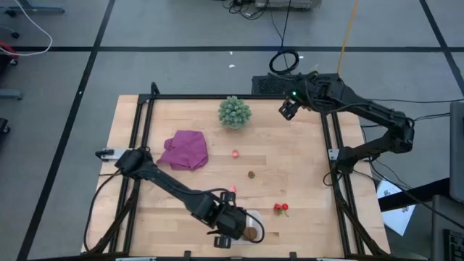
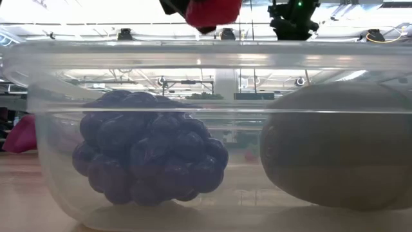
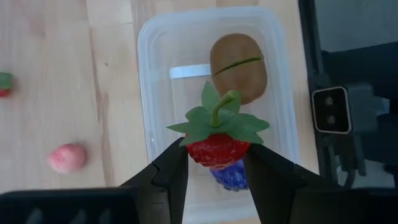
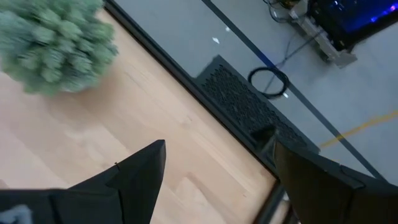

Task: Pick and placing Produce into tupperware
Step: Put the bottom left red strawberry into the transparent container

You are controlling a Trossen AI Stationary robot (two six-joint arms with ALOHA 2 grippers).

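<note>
left hand (image 3: 214,163) pinching strawberry (image 3: 216,148), stem up | tub (image 3: 155,93) directly beneath, kiwi (image 3: 238,67) and grapes (image 3: 231,177) already inside | drop is straight down | right hand (image 1: 288,109) open, parked far corner of worktop (image 1: 290,181)

Four viewpoints, three overlapping around the near table edge.

High view: looking straight down from well above, taking in the whole wooden table (image 1: 290,181) and both arms. Low view: sitting at table height, pressed right against the clear tub (image 2: 206,55) and peering level through its wall toward the room behind. Left wrist view: pointing down from close above into the same tub (image 3: 149,74), sharing with the low view the grape cluster (image 2: 148,154) and kiwi (image 3: 238,66), and with the high view a pink berry (image 3: 66,158). Right wrist view: hovering near the far edge, facing the green bushy ball (image 4: 56,43), shared with the high view.
</note>
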